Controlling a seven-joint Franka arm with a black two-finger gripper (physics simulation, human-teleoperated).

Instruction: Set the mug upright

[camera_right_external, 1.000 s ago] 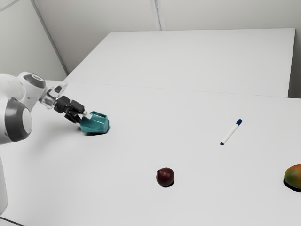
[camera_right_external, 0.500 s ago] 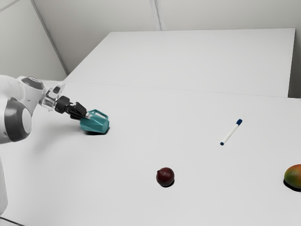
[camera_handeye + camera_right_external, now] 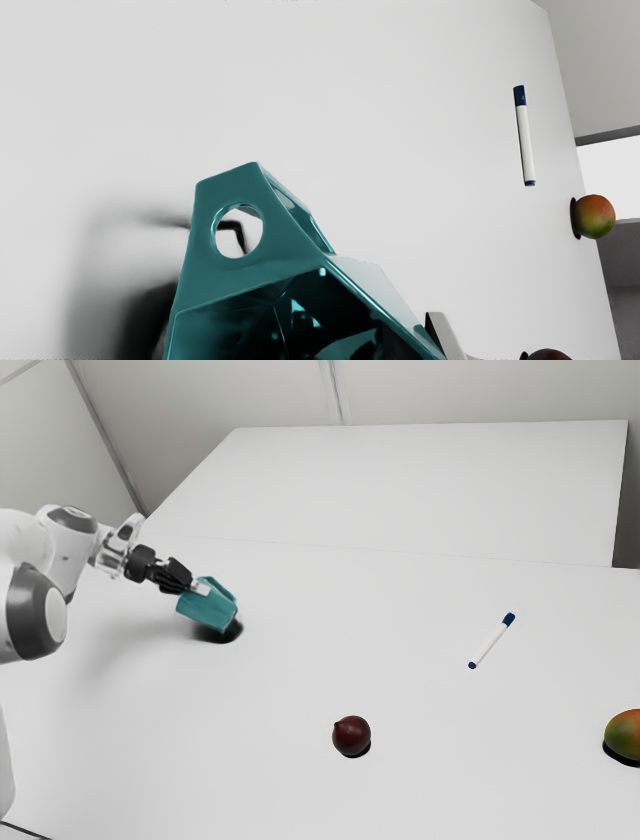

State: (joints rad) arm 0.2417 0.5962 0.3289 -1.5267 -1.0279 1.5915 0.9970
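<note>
1. Mug (image 3: 207, 610), in the exterior view, is near the arm (image 3: 72, 548). It looks lifted a bit above the table (image 3: 400, 595), with a dark shadow (image 3: 225, 633) under it. It is tipped, not standing up.
2. The gripper (image 3: 200, 589) looks squeezed on the mug near its open end, and seems to be holding it up.
3. The plum (image 3: 351, 736), the marker (image 3: 491, 641) and the mango (image 3: 625, 736) lie well apart from it.
4. Next, in the wrist view, the mug's mouth (image 3: 280, 320) faces the hand. One fingertip (image 3: 444, 332) is right by the outside of its wall (image 3: 377, 282).
5. I think the mug is hard, light and shiny, so it could slip and swing. It might chip if it drops.
6. The wall by the mouth is a good place to pinch. The handle (image 3: 292, 240) sticks out, so keep it from bumping the table while turning the bottom down.
</note>
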